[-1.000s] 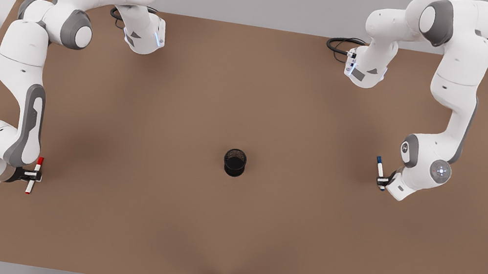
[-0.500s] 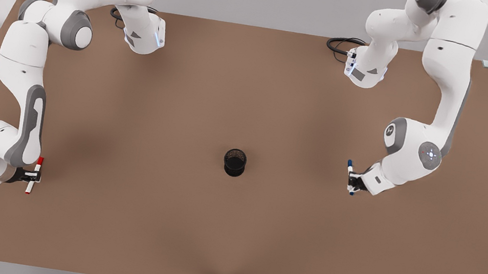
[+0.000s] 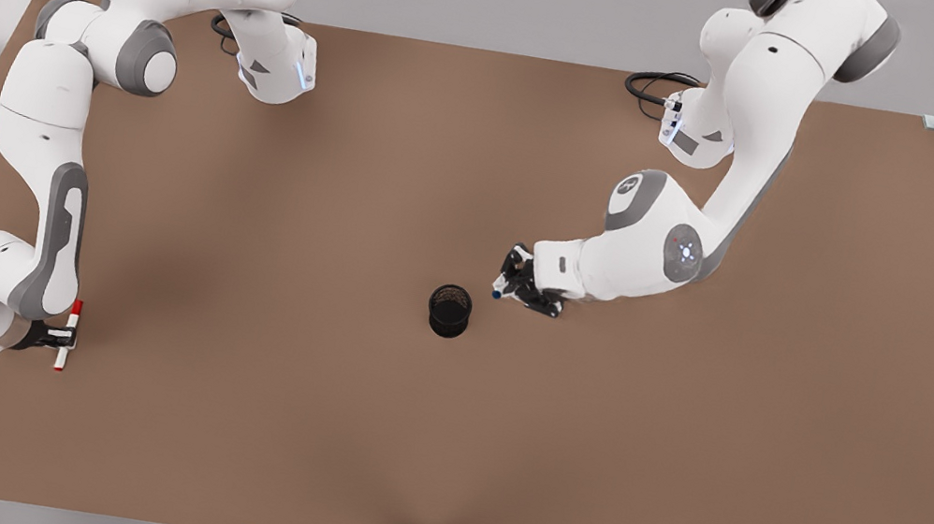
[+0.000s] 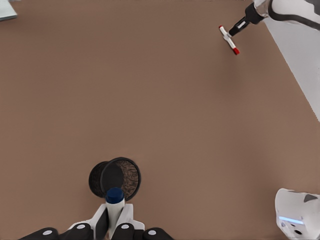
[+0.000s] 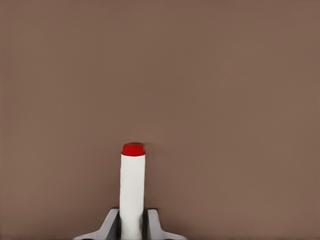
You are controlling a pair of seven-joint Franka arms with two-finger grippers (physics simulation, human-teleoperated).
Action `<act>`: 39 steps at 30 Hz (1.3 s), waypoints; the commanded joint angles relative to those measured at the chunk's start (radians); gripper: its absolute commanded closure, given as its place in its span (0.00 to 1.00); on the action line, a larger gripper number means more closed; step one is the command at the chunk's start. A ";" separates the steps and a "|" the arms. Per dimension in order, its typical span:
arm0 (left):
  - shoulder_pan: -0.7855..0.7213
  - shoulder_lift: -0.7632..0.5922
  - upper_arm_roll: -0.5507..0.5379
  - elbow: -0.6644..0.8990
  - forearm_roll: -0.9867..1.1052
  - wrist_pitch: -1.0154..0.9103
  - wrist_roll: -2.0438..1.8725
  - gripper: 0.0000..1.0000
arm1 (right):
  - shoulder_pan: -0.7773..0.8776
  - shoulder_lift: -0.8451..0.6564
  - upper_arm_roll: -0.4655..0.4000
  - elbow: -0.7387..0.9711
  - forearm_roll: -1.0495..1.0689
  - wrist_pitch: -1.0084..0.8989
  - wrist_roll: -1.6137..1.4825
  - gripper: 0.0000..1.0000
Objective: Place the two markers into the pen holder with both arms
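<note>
**Both sets of fingers clamped on markers, blue one beside the cup**

My left gripper's fingers (image 4: 102, 221) are closed around the blue-capped marker (image 4: 114, 202), its white barrel running out between them to the dark cap. In the left wrist view that cap sits at the rim of the pen holder (image 4: 115, 178), whose dark mesh interior I can look straight into. From the front view I see the left gripper (image 3: 519, 288) just beside the pen holder (image 3: 449, 310), toward the front view's right and slightly farther back, not over the opening. That arm reaches in from the far right corner, its forearm stretched low toward the table's (image 3: 288, 422) middle.

My right gripper (image 5: 132, 225) grasps the red marker (image 5: 132, 190), fingers pressed against both sides of the white barrel, red end pointing at bare brown table. The front view places the right gripper (image 3: 51, 339) near the table's edge on the front view's left, well apart from the cup, the red marker (image 3: 67, 336) crosswise in it and the arm folded down along that side.

The left wrist view also catches that distant right gripper (image 4: 239, 29) with its marker (image 4: 229, 40).
</note>
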 commanded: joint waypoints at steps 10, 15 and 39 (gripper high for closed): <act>-0.126 0.133 -0.034 0.061 -0.057 0.489 0.524 0.79 | 0.000 -0.004 0.000 0.001 -0.007 0.000 -0.001 0.74; -0.142 0.131 -0.032 -0.006 -0.051 0.601 0.649 0.79 | 0.005 -0.012 0.001 0.001 -0.005 -0.007 -0.002 0.74; -0.178 0.166 -0.031 -0.141 -0.082 0.720 0.696 0.79 | -0.110 -0.217 0.862 -0.127 -0.013 0.245 -0.239 0.74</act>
